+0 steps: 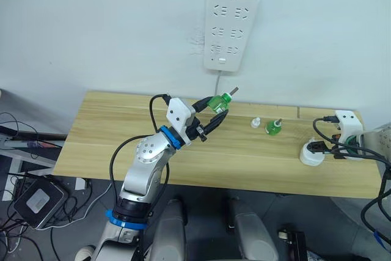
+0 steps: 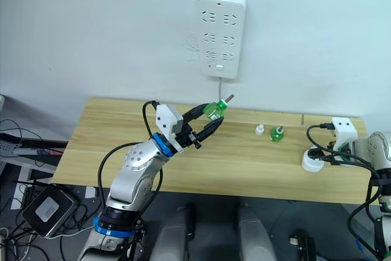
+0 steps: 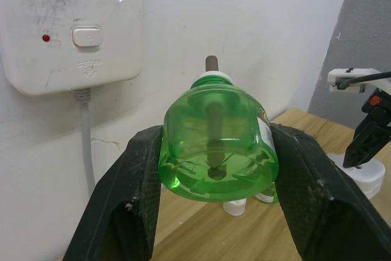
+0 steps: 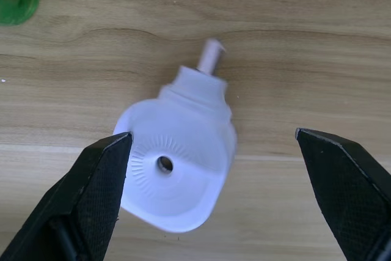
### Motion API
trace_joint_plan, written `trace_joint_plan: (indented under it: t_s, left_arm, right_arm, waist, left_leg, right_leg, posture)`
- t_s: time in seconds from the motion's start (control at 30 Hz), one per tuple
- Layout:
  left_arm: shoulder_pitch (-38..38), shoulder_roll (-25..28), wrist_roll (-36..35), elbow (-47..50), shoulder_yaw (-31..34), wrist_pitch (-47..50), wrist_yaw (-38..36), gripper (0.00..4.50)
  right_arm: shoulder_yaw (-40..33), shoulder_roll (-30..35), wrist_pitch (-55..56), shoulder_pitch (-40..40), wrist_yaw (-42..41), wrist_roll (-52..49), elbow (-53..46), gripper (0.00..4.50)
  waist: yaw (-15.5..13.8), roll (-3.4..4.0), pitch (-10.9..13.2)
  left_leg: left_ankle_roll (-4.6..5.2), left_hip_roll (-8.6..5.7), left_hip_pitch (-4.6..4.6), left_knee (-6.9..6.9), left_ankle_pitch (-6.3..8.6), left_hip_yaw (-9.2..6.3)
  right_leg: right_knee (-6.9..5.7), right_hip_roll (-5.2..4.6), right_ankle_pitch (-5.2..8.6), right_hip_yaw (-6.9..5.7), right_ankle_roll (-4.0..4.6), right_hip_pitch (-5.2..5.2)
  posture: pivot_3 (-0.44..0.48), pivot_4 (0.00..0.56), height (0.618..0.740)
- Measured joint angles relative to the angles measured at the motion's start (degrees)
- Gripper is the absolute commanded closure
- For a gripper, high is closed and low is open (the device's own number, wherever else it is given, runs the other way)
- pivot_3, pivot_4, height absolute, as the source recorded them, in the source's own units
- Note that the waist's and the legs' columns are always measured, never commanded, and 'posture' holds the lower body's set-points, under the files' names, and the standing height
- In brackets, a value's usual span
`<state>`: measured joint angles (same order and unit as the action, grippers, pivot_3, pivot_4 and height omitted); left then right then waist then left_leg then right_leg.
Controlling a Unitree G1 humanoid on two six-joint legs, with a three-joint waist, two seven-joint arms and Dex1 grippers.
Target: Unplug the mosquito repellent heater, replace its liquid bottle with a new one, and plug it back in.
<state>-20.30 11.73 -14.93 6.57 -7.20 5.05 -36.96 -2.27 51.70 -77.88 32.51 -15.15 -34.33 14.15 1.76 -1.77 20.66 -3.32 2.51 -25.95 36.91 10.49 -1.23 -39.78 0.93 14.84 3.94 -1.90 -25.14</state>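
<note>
The right end effector [image 4: 211, 194] hangs over the right end of the table [image 1: 201, 157], its two black fingers spread wide with nothing between them. Below it the mosquito repellent heater [image 4: 177, 172] lies unplugged on the wood toward the table's right end, its round face with a small centre hole turned up and a short prong at its far end; one finger tip sits at the heater's rim, the other well clear of it.

Near the middle of the table, the left end effector [image 1: 215, 113] is raised above the surface and closed on a translucent green bottle [image 3: 217, 145], gripping its round body on both sides. The bottle is tilted, with its bare dark wick pointing up toward the wall.

Farther back, close to the table's far edge and right of centre, a small white cap [image 1: 255, 123] stands on the wood, and just beside it a second green bottle [image 1: 273, 127] stands upright.

On the wall behind, a white power strip [image 1: 230, 27] hangs above the table with its cord running down.
</note>
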Motion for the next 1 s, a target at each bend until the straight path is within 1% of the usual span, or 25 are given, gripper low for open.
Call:
trace_joint_plan:
  t_s: [0.3, 0.47, 0.5, 0.7, 0.77, 0.83, 1.0]
  left_arm:
    - [0.0, -0.1, 0.0, 0.0, -0.9, 0.0, 0.0, 2.23]
    - [0.0, -0.2, 0.1, 0.0, -1.0, -0.1, 0.1, 2.23]
    - [0.1, -0.2, 0.1, 0.0, -1.0, -0.1, 0.1, 2.23]
    - [0.5, -0.4, 0.1, 0.0, -1.2, -0.2, 0.1, 2.23]
    - [0.5, -0.3, 0.1, 0.0, -1.2, -0.2, 0.1, 2.23]
    - [0.6, -0.3, 0.1, 0.0, -1.2, -0.2, 0.1, 2.23]
    - [1.0, -0.2, 0.1, 0.1, -1.2, -0.2, 0.1, 2.23]
  right_arm:
    - [-0.1, -0.1, -1.8, 0.5, -2.4, 4.9, 0.0, 0.04]
    - [-3.5, -1.2, -5.5, 2.7, -1.8, 6.6, -0.8, 0.04]
    - [-3.5, -1.2, -5.7, 2.7, -1.8, 6.7, -1.3, 0.04]
    - [-3.1, -1.2, -4.9, 2.7, -4.0, 8.0, -3.0, 0.04]
    - [-3.0, -1.1, -4.5, 2.1, -5.3, 8.2, -3.8, 0.41]
    - [-3.0, -0.8, -4.1, 1.4, -6.1, 8.5, -4.4, 0.96]
    - [-3.3, 3.9, -3.8, -3.5, -8.3, 9.2, -5.0, 2.79]
  waist:
    - [0.1, 0.00, 0.0]
    - [0.1, 0.00, 0.0]
    - [0.0, 0.00, 0.0]
    - [0.0, 0.00, 0.0]
    - [0.0, 0.00, 0.0]
    - [0.0, 0.00, 0.0]
    - [-0.1, 0.01, 0.0]
  left_leg:
    - [0.00, 0.00, 0.00, -0.04, 0.00, 0.03]
    - [0.00, 0.01, 0.00, -0.04, 0.00, 0.02]
    - [0.00, 0.01, 0.00, -0.05, 0.00, 0.02]
    - [0.01, 0.00, -0.02, -0.07, 0.01, 0.04]
    - [0.01, 0.01, -0.02, -0.08, 0.01, 0.03]
    - [0.01, 0.00, -0.02, -0.09, 0.01, 0.03]
    - [0.04, 0.00, -0.05, -0.13, 0.03, 0.04]
  right_leg:
    - [0.01, 0.00, 0.00, 0.02, 0.00, -0.03]
    - [0.01, 0.00, 0.00, 0.01, 0.00, -0.03]
    - [0.03, 0.00, 0.00, 0.01, 0.00, -0.03]
    - [0.11, 0.00, 0.00, 0.02, 0.00, -0.02]
    - [0.12, 0.00, 0.00, 0.01, 0.00, -0.02]
    - [0.14, 0.00, 0.00, 0.02, 0.00, -0.03]
    - [0.25, -0.01, 0.00, 0.01, 0.00, -0.01]
  posture:
    - [0.003, 0.344, 0.740]
    - [0.003, 0.344, 0.740]
    - [0.000, 0.334, 0.740]
    - [-0.001, 0.335, 0.740]
    - [-0.001, 0.335, 0.740]
    - [0.001, 0.340, 0.740]
    - [-0.002, 0.344, 0.740]
